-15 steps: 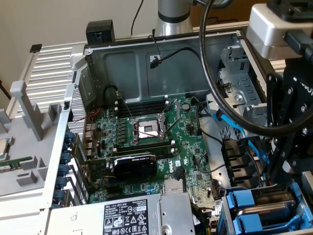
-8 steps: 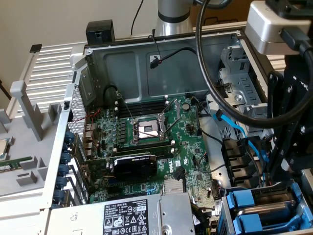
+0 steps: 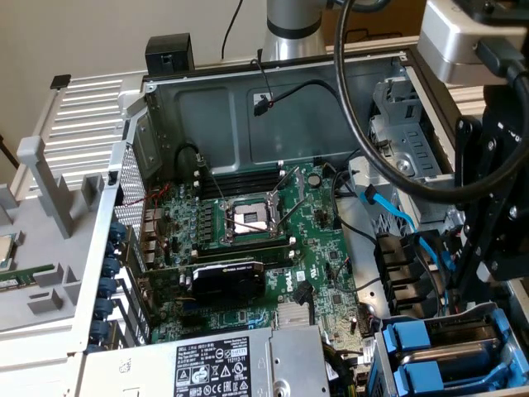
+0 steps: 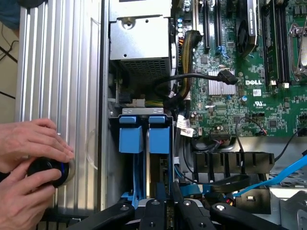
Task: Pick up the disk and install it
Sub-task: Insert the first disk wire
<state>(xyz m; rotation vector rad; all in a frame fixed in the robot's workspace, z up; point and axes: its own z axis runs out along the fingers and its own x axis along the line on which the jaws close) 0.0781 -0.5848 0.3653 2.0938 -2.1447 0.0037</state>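
The black claw (image 4: 165,203) has its jaws nearly closed, holding nothing. The disk stands on its side in the grey metal drive cage (image 4: 144,111), its glossy blue plastic rail right beside a second blue-railed drive (image 4: 130,136). Near the cage is the green motherboard (image 4: 240,105) with a finned silver heatsink (image 4: 221,86), and over on the ribbed aluminium panel (image 4: 57,72) a person's hands (image 4: 29,163) cup a round black knob (image 4: 50,170).

Inside the case (image 3: 248,107), the graphics card (image 3: 227,279) stands on the motherboard (image 3: 326,248), between the processor socket (image 3: 250,217) and the power-supply box (image 3: 223,368). The drive cage (image 3: 376,368) lies just beside that box, under the gripper (image 4: 160,208).
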